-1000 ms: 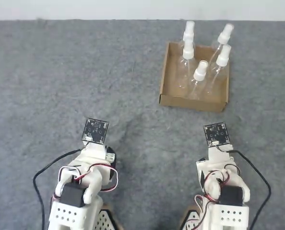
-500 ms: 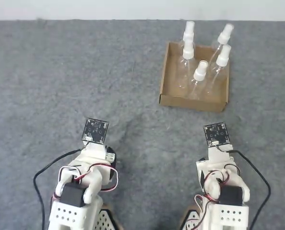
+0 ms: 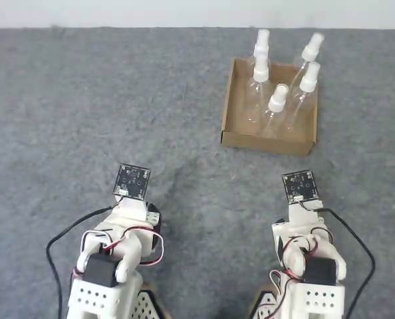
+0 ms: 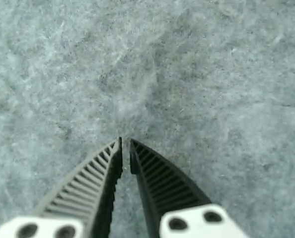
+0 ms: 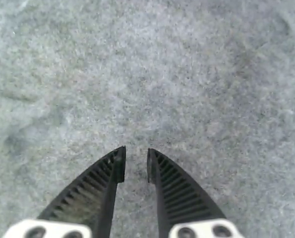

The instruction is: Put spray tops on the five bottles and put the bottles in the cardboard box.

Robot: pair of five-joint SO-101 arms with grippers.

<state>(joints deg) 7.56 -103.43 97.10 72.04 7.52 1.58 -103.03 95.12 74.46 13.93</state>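
Several clear bottles (image 3: 277,106) with white spray tops (image 3: 261,68) stand upright in the cardboard box (image 3: 264,141) at the far right of the grey mat. Both arms are folded back at the near edge, well away from the box: the left arm (image 3: 121,246) at the near left, the right arm (image 3: 307,256) at the near right. My left gripper (image 4: 125,144) is shut over bare mat with nothing in it. My right gripper (image 5: 136,154) is shut but for a narrow slit, also over bare mat and holding nothing.
Grey felt mat (image 3: 104,100) covers the table up to a pale strip along the far edge (image 3: 118,13). The box's left half holds some bottles. Cables loop beside each arm's base (image 3: 58,242).
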